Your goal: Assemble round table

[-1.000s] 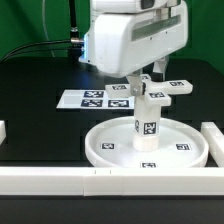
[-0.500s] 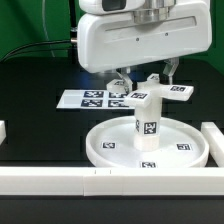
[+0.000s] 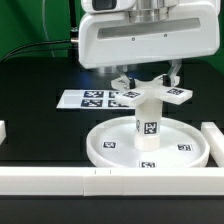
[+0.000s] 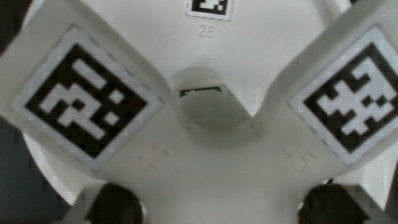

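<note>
Since a second ago the arm has kept the cross-shaped piece (image 3: pixel 150 95) almost directly above the post, level and seemingly touching or just over the post's top end. That post stands upright in the hub of the big rimmed disc (image 3: pixel 190 149), which lies on the black table (image 3: pixel 35 105) in front of the marker board (image 3: pixel 90 99). My gripper (image 4: pixel 215 196) is pinching the cross-shaped piece: in the wrist view I see two dark fingertips (image 4: pixel 107 205) at the sides of the white plastic, with two tagged arms of the cross fanning out beyond them and the post showing below, between the arms. I cannot tell from either view whether the cross is truly centred over the post. That is my worry: if the cross is a little off centre or tilted when I press down, it could catch on the post's edge, jam, or lever the post sideways in the hub; it could also slip in the fingers. The arm hangs straight down over the disc, wrist vertical, its white body filling the upper part of the exterior view.
</note>
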You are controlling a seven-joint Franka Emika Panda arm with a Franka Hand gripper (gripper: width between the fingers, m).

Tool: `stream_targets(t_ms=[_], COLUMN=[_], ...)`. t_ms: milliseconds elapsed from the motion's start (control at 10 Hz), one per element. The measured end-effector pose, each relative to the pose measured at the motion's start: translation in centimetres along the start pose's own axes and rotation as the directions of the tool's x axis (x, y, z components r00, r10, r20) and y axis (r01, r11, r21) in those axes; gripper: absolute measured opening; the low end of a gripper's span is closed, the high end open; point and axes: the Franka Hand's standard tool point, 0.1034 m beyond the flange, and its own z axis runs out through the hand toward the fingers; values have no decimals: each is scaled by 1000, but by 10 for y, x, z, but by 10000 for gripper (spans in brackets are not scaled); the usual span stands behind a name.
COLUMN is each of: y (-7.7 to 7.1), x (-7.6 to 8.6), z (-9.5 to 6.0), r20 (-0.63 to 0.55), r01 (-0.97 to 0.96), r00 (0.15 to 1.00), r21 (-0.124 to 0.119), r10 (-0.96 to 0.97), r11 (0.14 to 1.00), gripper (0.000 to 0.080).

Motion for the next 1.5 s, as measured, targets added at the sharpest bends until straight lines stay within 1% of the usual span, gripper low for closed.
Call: stream_targets(t_ms=[100, 200, 500, 700, 1000, 1100, 1200, 1300, 1400, 1500], y=[-1, -1, -1, -1, -1, -1, 0, -1, -1, -2], x=[0, 0, 2, 3, 4, 4, 4, 4, 3, 3], z=[0, 0, 0, 0, 0, 0, 0, 0, 0, 1], r20=[-6, -14, -32, -32, -22, -11, 6, 16, 25, 28], r01=[-140, -225, -481, -555, -676, -751, -832, -872, -915, -937], r00=[990, 974, 875, 830, 735, 657, 550, 483, 391, 330], r21=[15, 25, 42, 48, 56, 68, 89, 100, 117, 133], r10=[141, 225, 483, 557, 678, 754, 835, 875, 920, 944], r11=[990, 974, 875, 830, 734, 656, 547, 479, 386, 324], gripper=[439, 439, 439, 439, 439, 439, 439, 439, 439, 440])
